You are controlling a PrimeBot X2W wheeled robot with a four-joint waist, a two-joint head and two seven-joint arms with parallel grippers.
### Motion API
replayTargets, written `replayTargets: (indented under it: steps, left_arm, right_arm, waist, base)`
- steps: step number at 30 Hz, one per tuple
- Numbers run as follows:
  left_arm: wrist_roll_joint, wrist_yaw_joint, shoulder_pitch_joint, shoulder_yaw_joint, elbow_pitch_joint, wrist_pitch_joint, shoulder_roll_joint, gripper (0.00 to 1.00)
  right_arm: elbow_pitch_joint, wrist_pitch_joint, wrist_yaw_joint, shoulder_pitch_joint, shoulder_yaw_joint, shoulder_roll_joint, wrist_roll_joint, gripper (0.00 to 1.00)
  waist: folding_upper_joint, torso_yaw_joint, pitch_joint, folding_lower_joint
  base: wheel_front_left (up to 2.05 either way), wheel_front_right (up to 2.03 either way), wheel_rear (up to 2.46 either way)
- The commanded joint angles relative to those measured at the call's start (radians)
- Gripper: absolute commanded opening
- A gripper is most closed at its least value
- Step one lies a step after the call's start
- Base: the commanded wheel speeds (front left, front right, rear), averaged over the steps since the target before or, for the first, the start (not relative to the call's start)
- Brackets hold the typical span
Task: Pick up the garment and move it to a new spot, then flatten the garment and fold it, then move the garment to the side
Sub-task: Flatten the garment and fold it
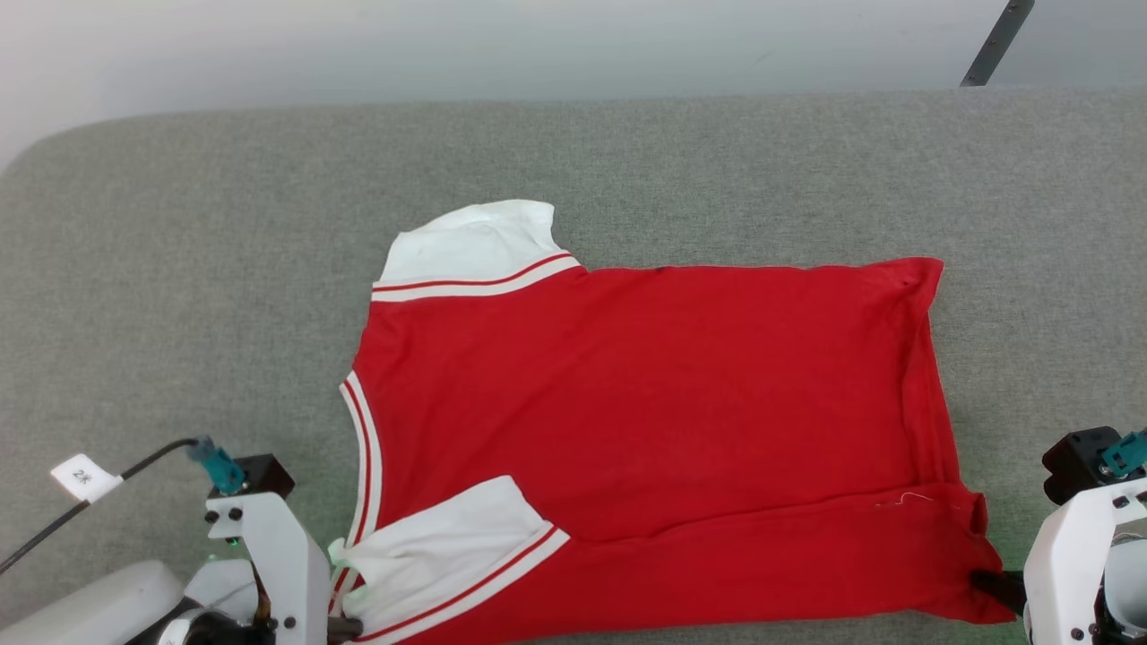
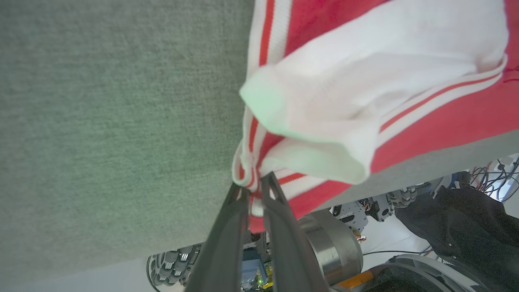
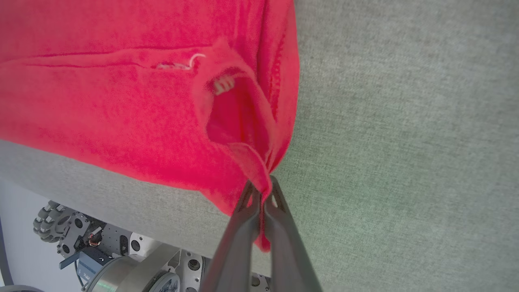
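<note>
Head view: the garment [image 1: 645, 403] is spread across the grey padded table [image 1: 179, 269], collar to the left, hem to the right. One white sleeve [image 1: 475, 242] sticks out at the far side, and the other is flopped over the near edge. The left gripper [image 1: 345, 629] sits at the near collar corner and the right gripper [image 1: 990, 584] at the near hem corner.

Left wrist view: the jaws are nearly together, pinching the striped trim [image 2: 247, 170] right at the table edge.

Right wrist view: the jaws are squeezed tight on the red hem corner [image 3: 259, 170], and the cloth bunches up toward the tips.
</note>
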Motion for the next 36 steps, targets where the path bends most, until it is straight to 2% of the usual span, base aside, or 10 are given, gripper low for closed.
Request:
replayTargets:
  steps: [1,2,3,4,5,16,21,24,30,36]
  left_arm:
    - [0.002,-0.004,0.012,0.0,0.004,-0.003,-0.004,0.38]
    - [0.011,-0.006,0.01,0.0,0.008,-0.008,-0.005,0.46]
    - [0.018,-0.009,0.006,0.001,0.011,-0.015,-0.006,0.67]
    - [0.019,-0.011,0.003,0.003,0.014,-0.019,-0.008,1.0]
    - [0.019,-0.014,0.002,0.005,0.016,-0.02,-0.009,1.0]
    - [0.06,-0.02,-0.077,0.056,-0.025,-0.046,0.041,1.0]
    - [0.112,-0.046,-0.177,0.104,-0.009,-0.064,0.042,1.0]
    - [0.159,-0.085,-0.245,0.13,0.037,-0.09,0.024,1.0]
    - [0.245,-0.191,-0.365,0.156,0.185,-0.146,-0.033,1.0]
    - [0.295,-0.286,-0.474,0.16,0.348,-0.145,-0.102,1.0]
  right_arm:
    - [-0.003,-0.005,0.0,0.011,0.001,0.005,-0.002,0.07]
    - [-0.005,-0.01,0.0,0.01,0.003,0.006,-0.005,0.33]
    - [-0.007,-0.016,0.0,0.009,0.005,0.006,-0.01,0.43]
    - [-0.008,-0.017,0.0,0.008,0.005,0.006,-0.011,0.69]
    - [-0.011,-0.025,0.0,0.006,0.003,0.006,-0.014,1.0]
    - [-0.098,-0.09,0.0,-0.003,-0.055,0.021,-0.03,1.0]
    - [-0.174,-0.237,0.0,-0.054,-0.056,0.013,-0.064,1.0]
    - [-0.197,-0.374,0.0,-0.097,-0.039,0.001,-0.096,1.0]
    - [-0.19,-0.631,0.0,-0.173,-0.01,-0.009,-0.148,1.0]
    - [-0.171,-0.757,0.0,-0.212,-0.001,-0.008,-0.161,1.0]
  waist:
    - [0.0,0.0,0.0,0.0]
    - [0.0,-0.001,-0.001,0.0]
    - [0.0,-0.001,-0.001,0.0]
    - [0.0,-0.001,-0.003,0.0]
    - [0.0,-0.001,-0.004,0.0]
    - [0.0,-0.005,-0.016,0.0]
    - [0.0,-0.018,-0.002,0.0]
    - [0.0,-0.037,0.016,0.0]
    - [0.0,-0.075,0.064,0.0]
    - [0.0,-0.109,0.133,0.0]
  base:
    - [0.0,0.0,0.0]
    - [0.0,0.0,0.0]
    - [0.0,0.0,0.0]
    - [0.0,0.0,0.0]
    - [0.0,0.0,0.0]
    - [0.0,0.0,0.0]
    - [0.0,0.0,0.0]
    - [0.0,0.0,0.0]
    - [0.0,0.0,0.0]
    - [0.0,0.0,0.0]
